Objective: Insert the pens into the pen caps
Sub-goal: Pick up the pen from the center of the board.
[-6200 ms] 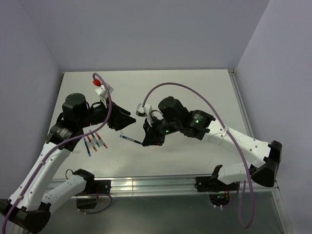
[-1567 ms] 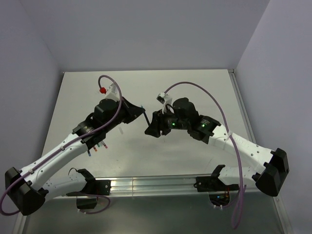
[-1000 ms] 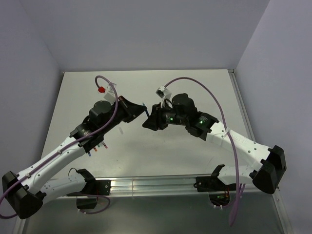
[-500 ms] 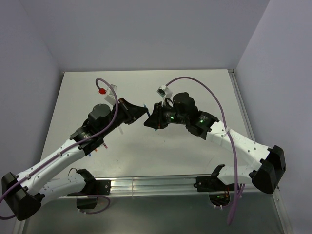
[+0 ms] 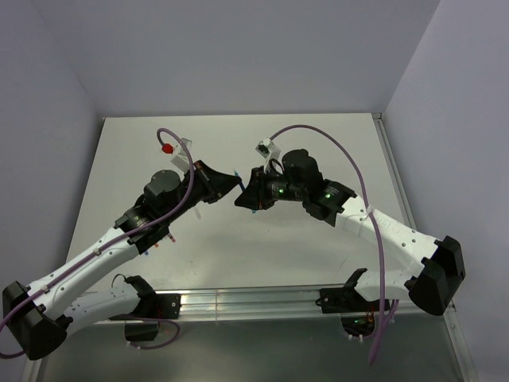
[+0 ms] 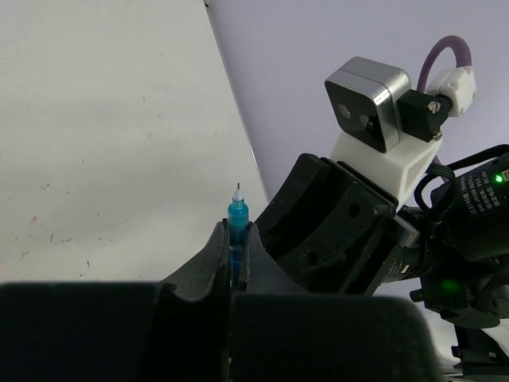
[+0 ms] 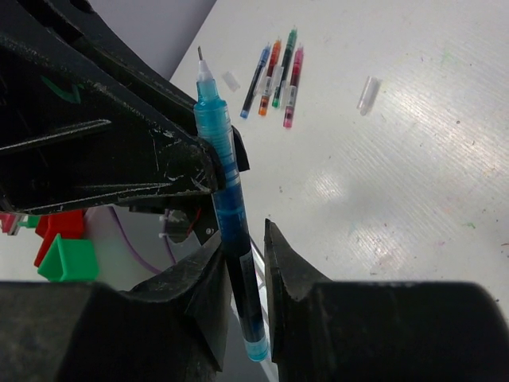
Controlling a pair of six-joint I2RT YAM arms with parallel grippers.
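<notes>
Blue pen (image 7: 225, 199): held in mid-air between the two arms.
Left gripper (image 6: 237, 251): clenched on the pen.
Right gripper (image 7: 242, 270): now brought around the pen's lower end; grip cannot be told.
Meaning: a handover is judged underway.

The left arm (image 5: 95, 255) stretches from the lower left toward the frame's centre, and the right arm (image 5: 398, 235) from the lower right, their wrists nearly meeting. The left gripper (image 5: 232, 182) points right, clamped on a pen (image 6: 237, 213). The right gripper (image 5: 242, 199) points left, its jaws narrowly flanking that pen; whether they pinch it is unclear.
</notes>
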